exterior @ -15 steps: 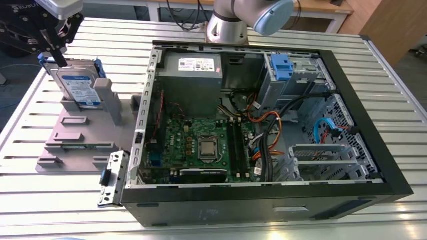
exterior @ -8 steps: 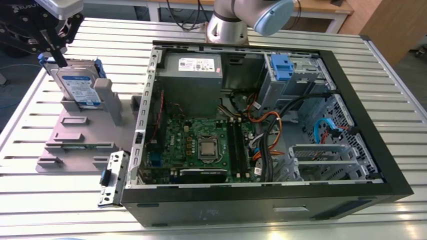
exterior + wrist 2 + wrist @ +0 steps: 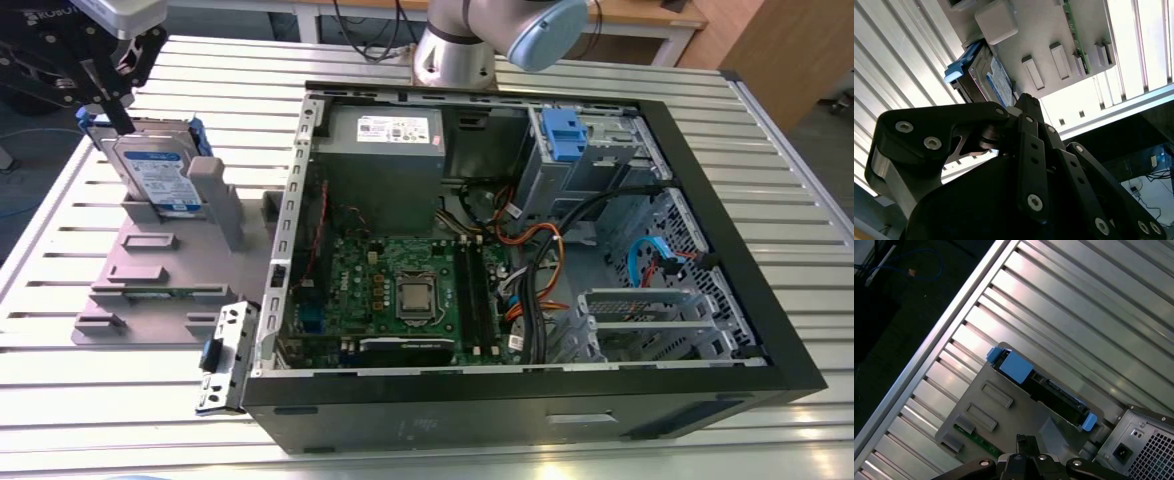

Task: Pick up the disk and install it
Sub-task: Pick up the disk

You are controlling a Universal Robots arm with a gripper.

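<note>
Disk (image 3: 154,178) stands on edge in grey holder (image 3: 147,272), long axis upright. Gripper (image 3: 118,120) at its top edge; jaws shut on nothing. Slatted metal bench (image 3: 120,400).

Silver-grey disk (image 3: 151,165) with white-and-blue label (image 3: 163,186) and blue rails (image 3: 200,137), green motherboard (image 3: 400,285), black case (image 3: 467,425), ribbed silver table (image 3: 787,180)

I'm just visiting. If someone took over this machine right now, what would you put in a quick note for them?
The gripper is at the top edge of the disk, at the exterior view's left; it is shut and grips nothing.
The disk stands upright in the grey holder on the table, beside the open computer case.
Done: gripper is at the disk.
Left: disk not yet lifted or installed.
</note>
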